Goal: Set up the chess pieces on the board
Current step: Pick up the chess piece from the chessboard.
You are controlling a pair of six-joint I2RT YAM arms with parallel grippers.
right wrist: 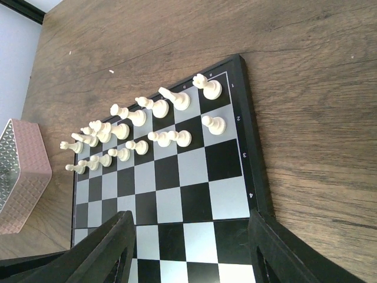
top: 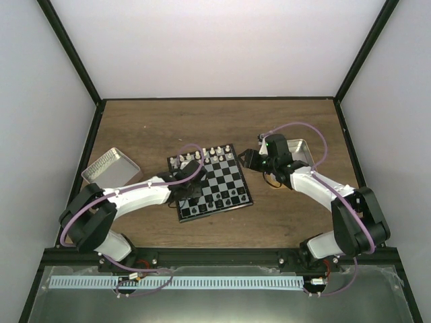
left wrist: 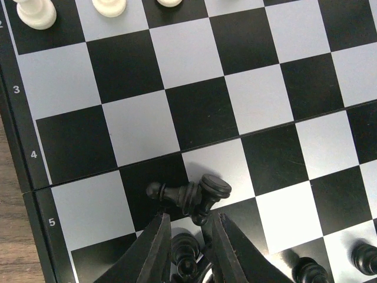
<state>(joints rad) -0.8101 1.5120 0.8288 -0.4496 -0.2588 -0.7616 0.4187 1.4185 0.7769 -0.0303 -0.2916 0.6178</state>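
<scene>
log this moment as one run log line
left gripper: jaws narrow around black piece, grip unclear | fallen black pieces: lying on board | right gripper: open, empty

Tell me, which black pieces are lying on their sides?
The black piece just beyond the left pincer and a second black one lying against it.

left arm (top: 135, 195) stretched toward the middle of the desk (top: 155, 128), left tool (left wrist: 189, 219) pointing down, fingers (left wrist: 154, 250) narrowly apart, right arm (top: 323, 192) bent, right tool (right wrist: 194, 253) tilted downward, jaws wide apart
</scene>
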